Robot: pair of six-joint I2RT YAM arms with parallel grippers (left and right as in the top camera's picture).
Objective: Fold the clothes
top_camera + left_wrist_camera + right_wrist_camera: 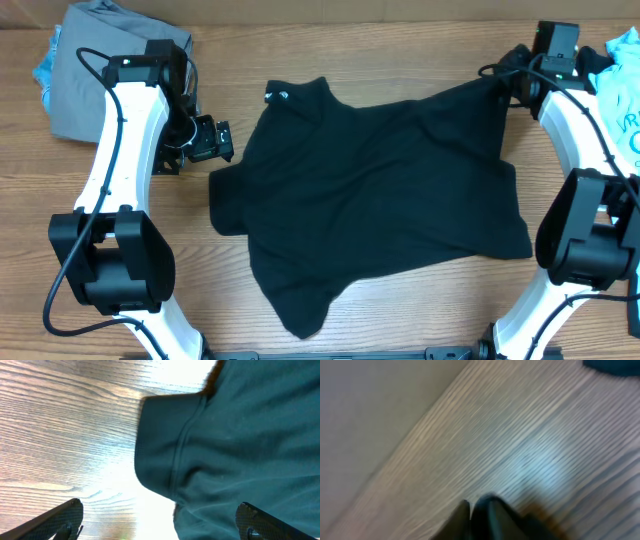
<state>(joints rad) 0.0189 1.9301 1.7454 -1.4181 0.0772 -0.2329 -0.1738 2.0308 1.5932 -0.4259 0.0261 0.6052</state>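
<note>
1. The black T-shirt (380, 190) lies in the middle of the table (400, 320), spread open but rumpled. Its collar (285, 97) points to the far left and one corner trails toward the near edge.
2. No fold shows yet. The body is a single loose layer with wavy edges and nothing is tucked in, so I judge the task to be at its opening stage: the shirt is being flattened, not folded.
3. The left gripper (215, 140) sits just left of the shirt, beside the left sleeve (160, 450). Its fingers (65, 520) are spread fully wide and hold nothing.
4. The right gripper (508, 82) is at the shirt's far right corner, where the cloth looks drawn up toward it. In its own blurred wrist view the fingers (492, 510) stand close together with only a thin gap. Whether they are clenched on fabric or letting go, I cannot tell.
5. Other garments lie off to the sides: a grey garment (100, 70) at the far left over something blue, and a pale blue cloth (625, 90) at the far right. Only the grey one looks folded.
6. What is left, as I judge it, is nearly everything. The black shirt has to be smoothed, its sleeves turned in and its body doubled over, and after that come the pieces not yet folded.
</note>
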